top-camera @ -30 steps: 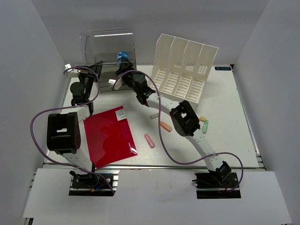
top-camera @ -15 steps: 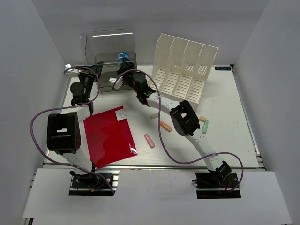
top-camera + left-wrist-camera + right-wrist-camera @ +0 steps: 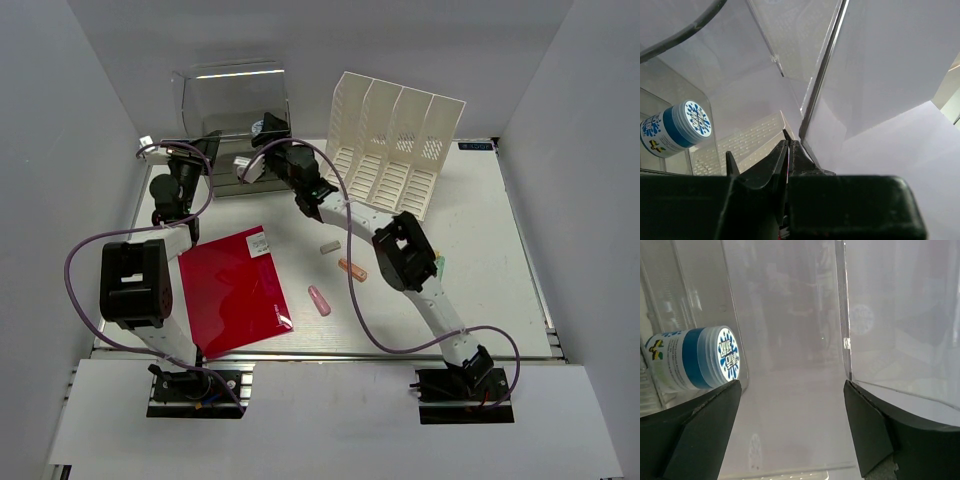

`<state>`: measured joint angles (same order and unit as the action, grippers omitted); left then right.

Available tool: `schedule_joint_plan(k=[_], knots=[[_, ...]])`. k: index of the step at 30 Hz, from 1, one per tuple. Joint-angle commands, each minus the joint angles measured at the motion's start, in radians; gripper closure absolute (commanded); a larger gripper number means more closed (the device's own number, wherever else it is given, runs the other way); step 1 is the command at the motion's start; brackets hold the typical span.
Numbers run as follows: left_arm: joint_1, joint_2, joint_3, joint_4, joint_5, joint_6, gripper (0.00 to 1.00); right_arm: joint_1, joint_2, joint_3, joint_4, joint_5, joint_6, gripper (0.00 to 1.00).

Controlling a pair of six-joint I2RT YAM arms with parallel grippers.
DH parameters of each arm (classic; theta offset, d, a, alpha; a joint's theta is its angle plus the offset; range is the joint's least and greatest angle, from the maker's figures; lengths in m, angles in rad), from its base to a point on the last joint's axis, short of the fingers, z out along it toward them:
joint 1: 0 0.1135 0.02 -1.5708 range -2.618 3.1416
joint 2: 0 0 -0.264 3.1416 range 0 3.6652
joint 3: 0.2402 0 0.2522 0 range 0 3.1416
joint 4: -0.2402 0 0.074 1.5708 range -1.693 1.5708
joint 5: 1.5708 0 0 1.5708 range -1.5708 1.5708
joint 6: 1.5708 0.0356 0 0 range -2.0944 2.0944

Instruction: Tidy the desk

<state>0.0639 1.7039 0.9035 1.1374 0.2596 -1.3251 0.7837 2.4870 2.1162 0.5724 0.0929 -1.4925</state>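
Overhead, white desk [image 3: 480,230] amid grey walls [image 3: 60,150]; left fingers [image 3: 781,165] pressed together; right fingers [image 3: 700,440] spread

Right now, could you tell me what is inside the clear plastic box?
A white jar with a blue band stands upright inside the clear box. From above, the right arm covers most of it. I see nothing else inside.

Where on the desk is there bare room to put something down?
The widest bare patch of the desk is on the right, between the file rack, the right rail and the right arm. Small pieces crowd the middle beside the red folder; both arms crowd the clear box far left.
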Motion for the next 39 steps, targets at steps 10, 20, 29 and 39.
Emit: schedule_joint_plan(k=[10,20,29,39], knots=[[0.007,-0.059,0.031,0.002,0.01,0.0,0.83,0.022,-0.425,-0.377,-0.294,-0.238,0.26,0.42],[0.007,-0.075,-0.032,-0.057,0.004,0.004,0.83,0.02,-0.667,-0.441,-0.951,-0.398,0.457,0.9],[0.007,-0.081,-0.132,-0.149,-0.042,0.016,0.8,-0.041,-1.063,-0.731,-0.957,-0.357,0.807,0.83],[0.007,-0.157,-0.224,-0.309,-0.06,0.122,0.79,-0.202,-1.082,-0.671,-1.037,-0.341,1.004,0.66]])
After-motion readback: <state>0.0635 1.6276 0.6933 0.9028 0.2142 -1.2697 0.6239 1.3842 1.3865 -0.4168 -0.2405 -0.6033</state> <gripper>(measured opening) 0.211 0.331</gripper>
